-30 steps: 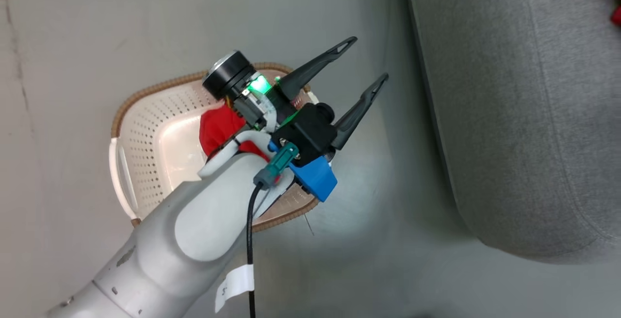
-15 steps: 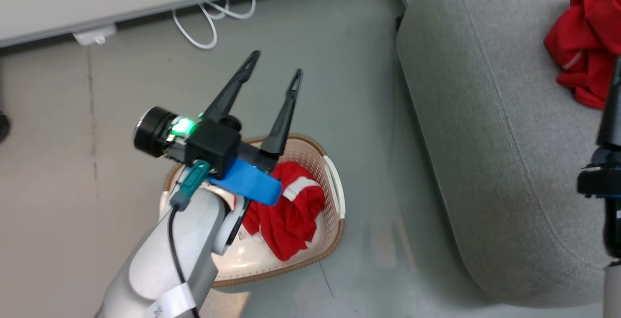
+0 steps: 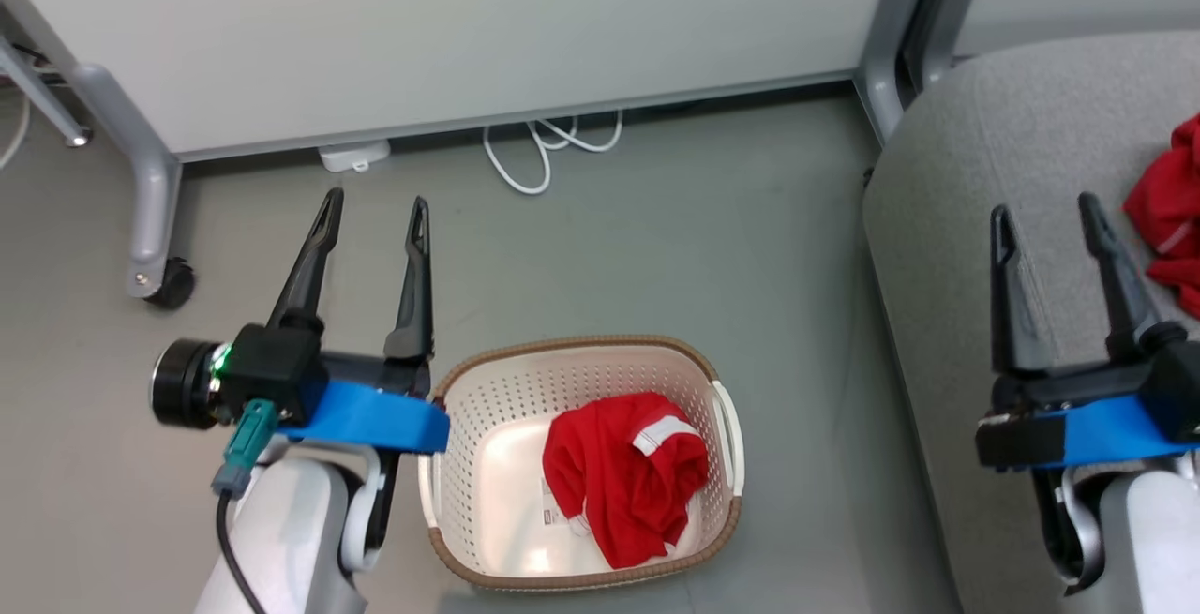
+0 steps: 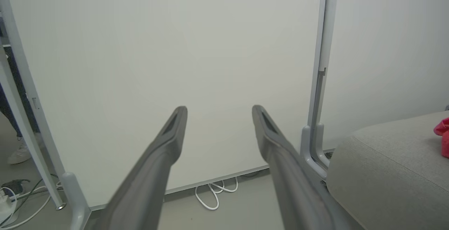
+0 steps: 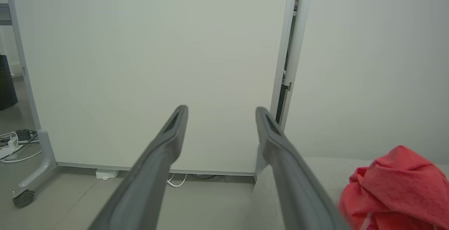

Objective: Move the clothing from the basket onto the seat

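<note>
One piece of red clothing (image 3: 623, 473) with a white band lies crumpled in the cream basket (image 3: 487, 408) on the floor. Another red piece (image 3: 1172, 211) lies on the grey seat (image 3: 984, 155) at the right edge; it shows too as red clothing (image 5: 396, 188) in the right wrist view and as a red corner (image 4: 442, 137) on the seat (image 4: 386, 166) in the left wrist view. My left gripper (image 3: 373, 213) hangs open and empty left of the basket. My right gripper (image 3: 1045, 213) is open and empty over the seat.
White partition panels (image 3: 450, 23) on grey wheeled legs (image 3: 150, 211) stand behind the basket. A white cable (image 3: 544, 150) and a power block (image 3: 354, 156) lie on the floor at their foot. A person's shoe (image 4: 17, 152) shows past the left panel.
The head camera has swung up and back, so the whole picture shifted. My left gripper has come away from above the basket to its left side. My right gripper has come fully into view.
</note>
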Tool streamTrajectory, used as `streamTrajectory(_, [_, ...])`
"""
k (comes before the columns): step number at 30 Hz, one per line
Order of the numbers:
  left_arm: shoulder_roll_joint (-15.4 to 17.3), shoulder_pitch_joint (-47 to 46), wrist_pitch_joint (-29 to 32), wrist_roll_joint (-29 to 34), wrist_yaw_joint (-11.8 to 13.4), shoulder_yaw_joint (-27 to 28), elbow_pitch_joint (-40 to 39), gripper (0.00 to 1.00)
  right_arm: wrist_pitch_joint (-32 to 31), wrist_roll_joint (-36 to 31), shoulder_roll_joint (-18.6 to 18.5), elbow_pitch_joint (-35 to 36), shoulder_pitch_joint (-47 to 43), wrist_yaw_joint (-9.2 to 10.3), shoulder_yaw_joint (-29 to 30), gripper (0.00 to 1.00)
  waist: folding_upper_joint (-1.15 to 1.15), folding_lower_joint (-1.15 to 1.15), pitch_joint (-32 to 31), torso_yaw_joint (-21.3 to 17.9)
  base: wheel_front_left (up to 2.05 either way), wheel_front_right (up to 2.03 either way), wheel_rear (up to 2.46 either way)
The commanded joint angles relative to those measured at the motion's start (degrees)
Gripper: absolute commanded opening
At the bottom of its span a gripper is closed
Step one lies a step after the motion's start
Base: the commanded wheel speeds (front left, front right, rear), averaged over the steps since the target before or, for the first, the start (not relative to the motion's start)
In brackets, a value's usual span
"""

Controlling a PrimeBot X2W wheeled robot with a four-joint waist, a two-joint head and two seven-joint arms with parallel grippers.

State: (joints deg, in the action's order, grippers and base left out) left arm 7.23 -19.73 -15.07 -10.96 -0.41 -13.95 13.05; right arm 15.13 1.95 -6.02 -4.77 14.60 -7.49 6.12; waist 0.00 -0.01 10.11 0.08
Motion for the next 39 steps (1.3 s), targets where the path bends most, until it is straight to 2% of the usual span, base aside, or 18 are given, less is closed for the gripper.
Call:
streamTrajectory(1, [-0.43, 2.07, -0.15, 0.61, -0.34, 1.73, -0.49, 1.0, 0.04, 0.35, 0.29, -0.56, -1.75, -0.01, -0.6, 1.0, 0.0, 0.01, -1.94, 1.61, 0.0, 0.0, 0.0])
streamTrajectory(10, [-2.62, 8.24, -0.15, 2.99, -2.83, 7.51, -0.09, 1.0, 0.04, 1.81, 1.63, -3.16, -6.65, -0.01, -0.52, 1.0, 0.0, 0.01, -4.42, 3.97, 0.0, 0.0, 0.0])
streamTrajectory(24, [-4.19, 11.65, -0.15, 4.7, -5.06, 10.67, 1.71, 1.0, 0.04, 1.69, 2.94, -4.69, -11.39, -0.01, 0.43, 1.0, 0.0, 0.01, -6.02, 5.14, 0.0, 0.0, 0.0])
streamTrajectory(34, [-4.36, 10.28, -0.15, 5.47, -5.65, 9.58, 3.43, 1.0, 0.04, 1.92, 3.11, -4.72, -9.82, -0.01, -0.07, 1.0, 0.0, 0.01, -5.12, 4.31, 0.0, 0.0, 0.0])
streamTrajectory(39, [-4.35, 6.85, -0.15, 5.52, -6.23, 6.95, 6.57, 1.0, 0.03, 2.03, 3.11, -4.16, -7.74, -0.01, -0.69, 1.0, 0.0, 0.01, -2.75, 2.06, 0.0, 0.0, 0.0])
